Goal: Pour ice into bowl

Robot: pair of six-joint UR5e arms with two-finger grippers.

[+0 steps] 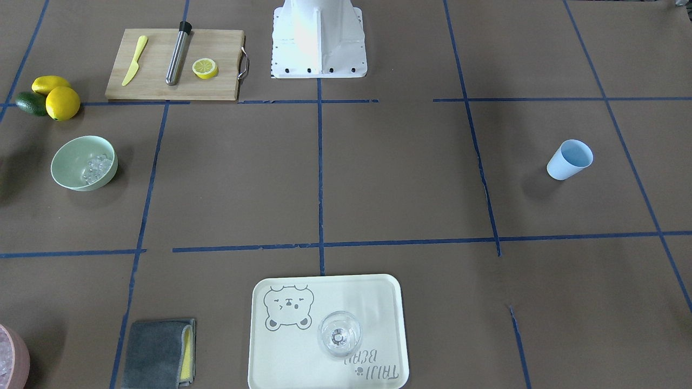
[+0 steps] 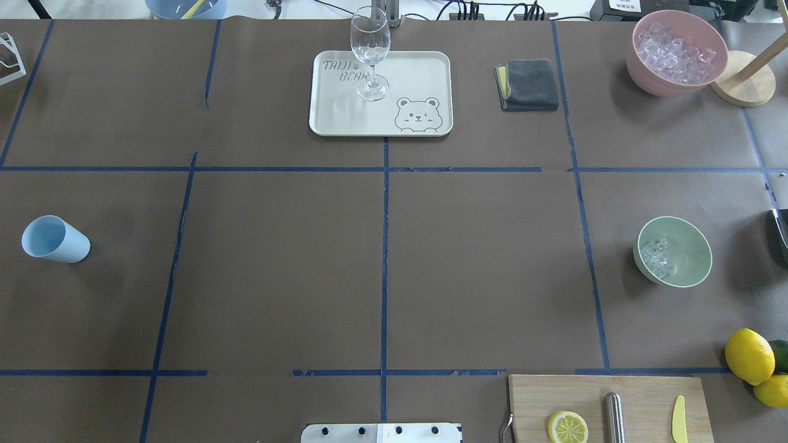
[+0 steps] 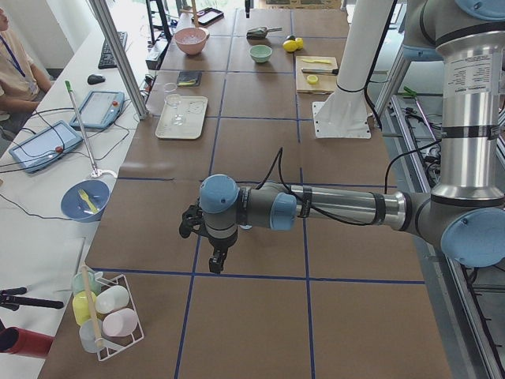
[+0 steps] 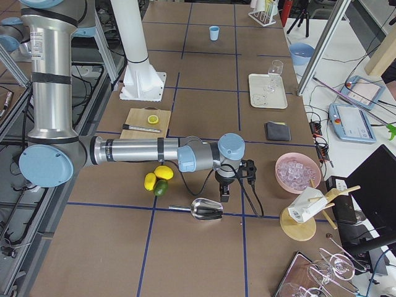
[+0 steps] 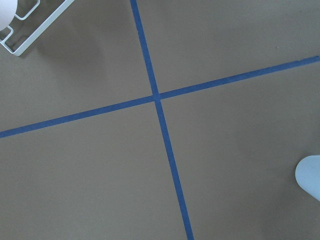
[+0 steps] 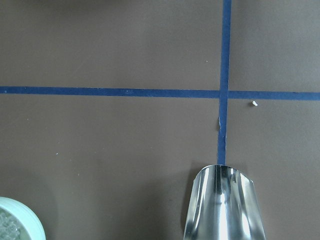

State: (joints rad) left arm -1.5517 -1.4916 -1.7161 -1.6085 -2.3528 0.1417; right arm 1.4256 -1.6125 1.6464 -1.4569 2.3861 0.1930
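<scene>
Ice (image 1: 97, 166) sat as a small heap of clear cubes inside the mint-green bowl (image 1: 65, 162), at the left of the front-facing view. I judged the cubes hard, light, loose and slick: poor things to pinch, better carried in a scoop or tipped from a vessel. A light blue cup (image 1: 569, 159) stood far right, and a wine glass (image 1: 339, 334) stood on the tray (image 1: 281, 356) at the bottom.

From overhead, the bowl was at the right and only thinly filled, while the pink bowl (image 2: 640, 61) at upper right held a far bigger heap of cubes.

From the left end, my left gripper (image 3: 214, 267) hung over bare table at the frame's centre; I could not tell how its fingers stood.

From the right end, my right gripper (image 4: 224, 197) hovered just above a metal scoop (image 4: 207, 209) lying on the table. Again, I could not tell how its fingers stood. I judged the scoop's thin handle the place to grasp.

The left wrist view showed bare table and the cup's edge at lower right.

The right wrist view showed the empty scoop at the bottom and the bowl's rim, with ice, at lower left.
</scene>
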